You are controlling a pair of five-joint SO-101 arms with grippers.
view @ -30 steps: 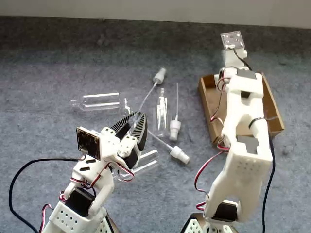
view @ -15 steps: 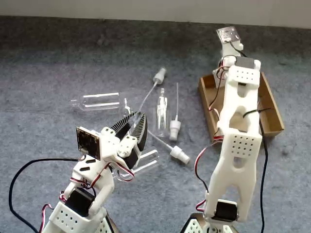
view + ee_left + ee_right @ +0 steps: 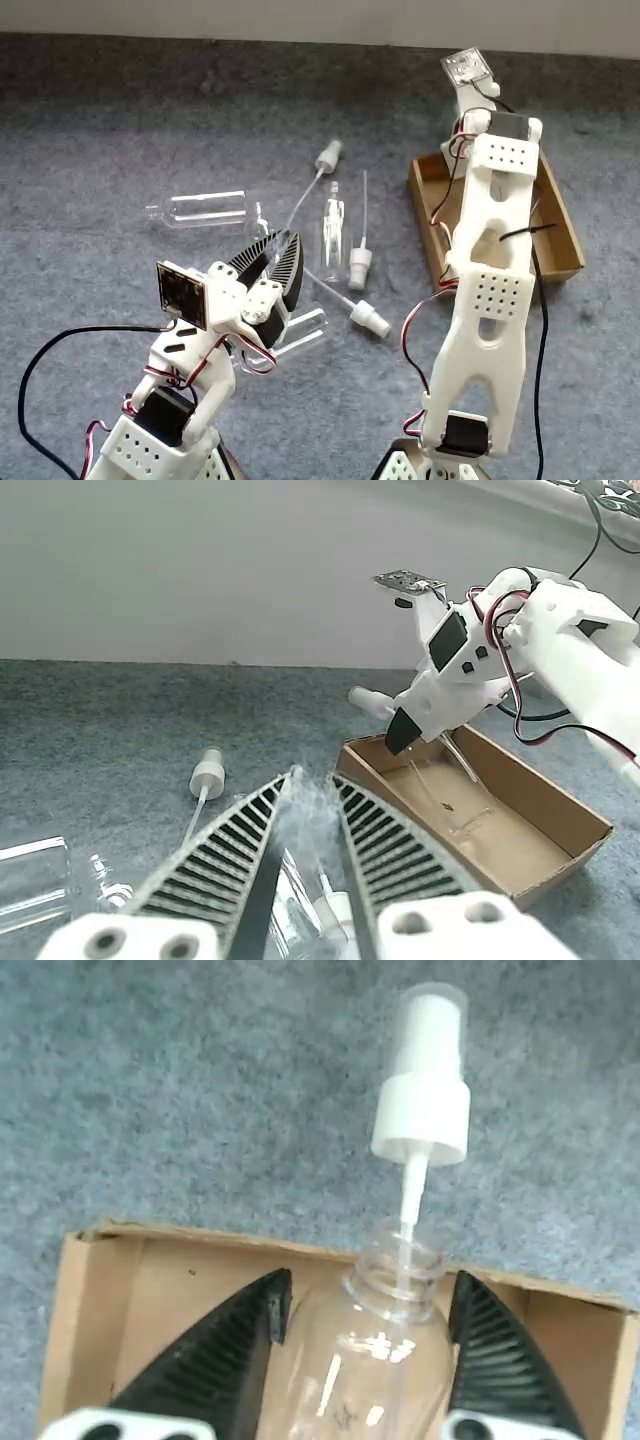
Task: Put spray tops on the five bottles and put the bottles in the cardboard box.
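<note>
My right gripper (image 3: 365, 1300) is shut on a clear bottle (image 3: 365, 1350) whose white spray top (image 3: 422, 1090) sits raised, its tube down the neck. It hangs over the far end of the cardboard box (image 3: 150, 1270). From the left wrist this gripper (image 3: 405, 730) sits above the box (image 3: 520, 810). My left gripper (image 3: 280, 250) hovers over the carpet with its fingers (image 3: 215, 870) drawn close and nothing clearly between them. Clear bottles (image 3: 195, 208) (image 3: 333, 225) (image 3: 300, 333) lie near it. Loose spray tops (image 3: 328, 155) (image 3: 360, 265) (image 3: 370, 320) lie between the arms.
The box (image 3: 560, 235) stands at the right on the grey carpet, partly covered by the right arm (image 3: 490, 290). A light wall runs along the far edge. Open carpet lies at the far left.
The right gripper has closed on the bottle over the box. The left arm and the loose parts have not moved.
</note>
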